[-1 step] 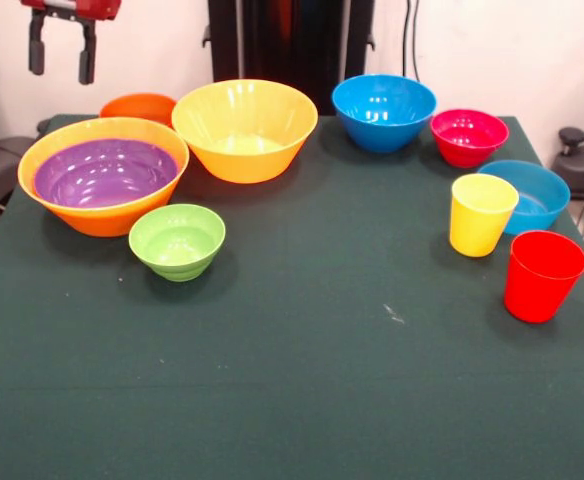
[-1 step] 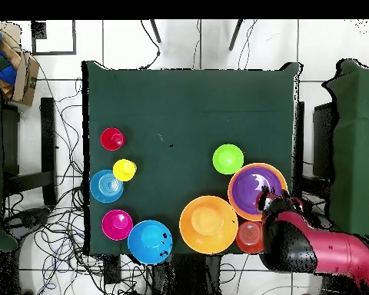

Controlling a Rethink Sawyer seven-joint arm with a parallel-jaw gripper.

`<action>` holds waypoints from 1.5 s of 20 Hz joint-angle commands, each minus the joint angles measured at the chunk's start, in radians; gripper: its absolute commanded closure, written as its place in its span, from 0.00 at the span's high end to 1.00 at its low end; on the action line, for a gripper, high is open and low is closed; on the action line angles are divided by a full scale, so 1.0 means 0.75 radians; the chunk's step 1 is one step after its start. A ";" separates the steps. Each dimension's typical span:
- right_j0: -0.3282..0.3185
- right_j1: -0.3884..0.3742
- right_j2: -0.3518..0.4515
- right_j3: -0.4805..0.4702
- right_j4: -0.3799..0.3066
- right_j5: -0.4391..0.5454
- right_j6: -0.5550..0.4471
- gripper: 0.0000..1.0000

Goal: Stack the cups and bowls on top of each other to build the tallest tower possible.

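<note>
The robot's hand (image 1: 62, 58) hangs high over the desk's (image 1: 302, 400) back corner, its two black fingers apart and holding nothing. Right below it, the tower (image 1: 103, 175) amounts to a wide glossy purple plastic bowl (image 1: 105, 172) nested in a large yellow-orange plastic bowl (image 1: 97, 222). A small orange bowl (image 1: 138, 106) sits just behind that pair, a second large yellow-orange bowl (image 1: 245, 130) beside it and a small green bowl (image 1: 177, 240) in front. Across the desk stand two blue bowls (image 1: 383, 112), a pink-red bowl (image 1: 469, 137), a yellow tumbler (image 1: 482, 214) and a red tumbler (image 1: 542, 275), all loose. I'd say stacking has barely begun; next calls for lowering onto a nearby bowl's rim, probably the orange one.
</note>
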 commanded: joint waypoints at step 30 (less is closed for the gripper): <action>0.546 0.306 -0.215 -0.448 0.288 0.244 0.098 1.00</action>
